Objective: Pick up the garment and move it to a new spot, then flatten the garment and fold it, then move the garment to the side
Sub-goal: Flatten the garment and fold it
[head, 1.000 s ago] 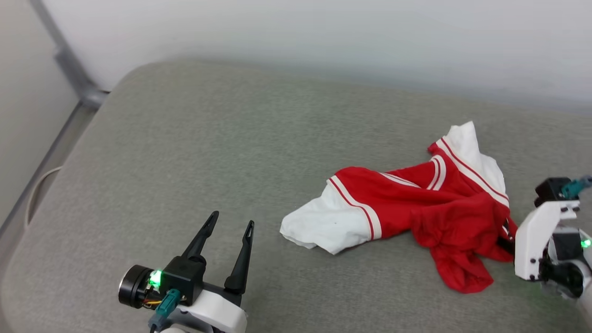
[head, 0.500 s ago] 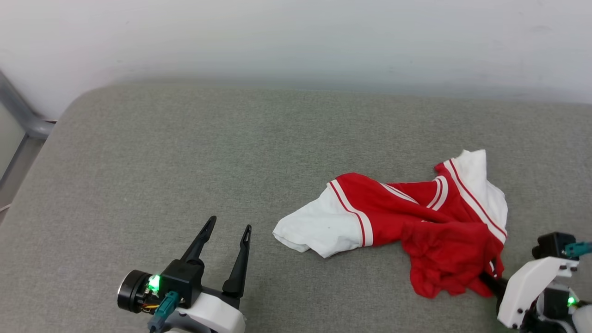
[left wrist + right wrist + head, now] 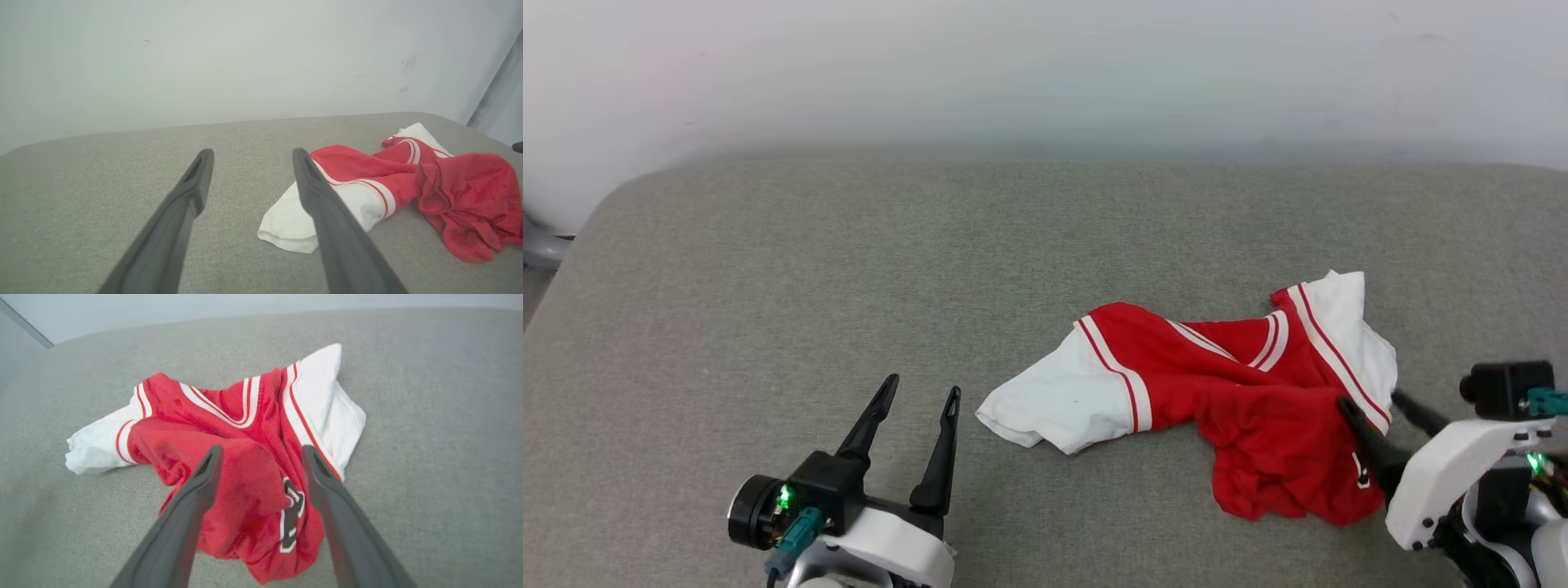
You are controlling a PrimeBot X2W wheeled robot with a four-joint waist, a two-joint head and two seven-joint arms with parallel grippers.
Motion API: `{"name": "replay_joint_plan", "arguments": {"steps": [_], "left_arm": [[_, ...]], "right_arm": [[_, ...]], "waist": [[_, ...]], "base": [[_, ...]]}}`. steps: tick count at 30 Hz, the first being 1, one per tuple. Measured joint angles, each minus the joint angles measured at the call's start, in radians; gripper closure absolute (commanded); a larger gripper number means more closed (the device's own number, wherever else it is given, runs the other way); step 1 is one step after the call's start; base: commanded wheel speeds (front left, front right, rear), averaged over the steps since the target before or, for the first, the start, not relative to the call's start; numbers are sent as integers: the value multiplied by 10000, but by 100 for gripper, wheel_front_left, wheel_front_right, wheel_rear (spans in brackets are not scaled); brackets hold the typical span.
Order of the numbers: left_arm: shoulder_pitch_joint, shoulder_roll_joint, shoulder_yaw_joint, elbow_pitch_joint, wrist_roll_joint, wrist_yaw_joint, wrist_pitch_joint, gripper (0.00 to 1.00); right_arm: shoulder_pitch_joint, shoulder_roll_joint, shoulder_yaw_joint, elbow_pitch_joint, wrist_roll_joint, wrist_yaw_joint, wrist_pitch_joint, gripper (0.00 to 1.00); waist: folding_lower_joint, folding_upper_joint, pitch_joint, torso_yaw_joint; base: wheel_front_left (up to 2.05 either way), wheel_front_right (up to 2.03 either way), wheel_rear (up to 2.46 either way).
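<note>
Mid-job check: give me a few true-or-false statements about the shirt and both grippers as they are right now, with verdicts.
1. The right gripper is open, with its fingers at the red part of the garment. True.
2. The garment lies flat and folded. False: it is a crumpled heap, with one white sleeve stretched out to the side.
3. The left gripper grips a white sleeve. False: it is open, empty and clear of the garment.
4. The garment rests on a grey cushion. True.
</note>
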Motion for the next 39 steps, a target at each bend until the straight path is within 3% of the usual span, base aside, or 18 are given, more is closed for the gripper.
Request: {"name": "replay_joint_plan", "arguments": {"steps": [8, 12, 15, 20, 24, 29, 34, 35, 39], "left_arm": [[-167, -27, -75, 267, -614, -67, 146, 0], [-449, 98, -163, 274, -857, -84, 1200, 0], [-860, 435, -263, 29, -767, -86, 2368, 0], [-1346, 1037, -359, -261, -512, 182, 5348, 0], [-1618, 1507, -403, -520, -228, 284, 6817, 0], [-1595, 1620, -533, -627, -368, 251, 7662, 0], [-1558, 1825, -531, -428, -270, 357, 7797, 0], [-1558, 1829, -525, -372, -284, 357, 7798, 100], [-1565, 1904, -403, -151, -297, 464, 7373, 100]], "right_arm": [[201, 56, 324, -1151, -272, 0, -3010, 0], [282, 196, 362, -1258, -393, 0, -4013, 0], [276, 251, 343, -1267, -569, 0, -4366, 0], [244, 384, 357, -1354, -800, 0, -4684, 0], [202, 570, 343, -1390, -986, 0, -4786, 0], [52, 742, 395, -1317, -1041, 0, -4924, 0], [19, 826, 393, -1175, -1057, 0, -5068, 0], [9, 828, 391, -1156, -1060, 0, -5072, 0], [3, 828, 389, -991, -1103, 0, -5106, 0]], "waist": [[0, 0, 285, -495], [1, 0, 540, -738], [1, -1, 795, -921], [2, 0, 1239, -1243], [2, 0, 1600, -1492], [2, 0, 1985, -1753], [2, 0, 2203, -1901], [1, 0, 2217, -1912], [1, 0, 2163, -1890]], "base": [[0, 0, 0], [0, 0, 0], [0, 0, 0], [0, 0, 0], [0, 0, 0], [0, 0, 0], [0, 0, 0], [0, 0, 0], [0, 0, 0]]}}
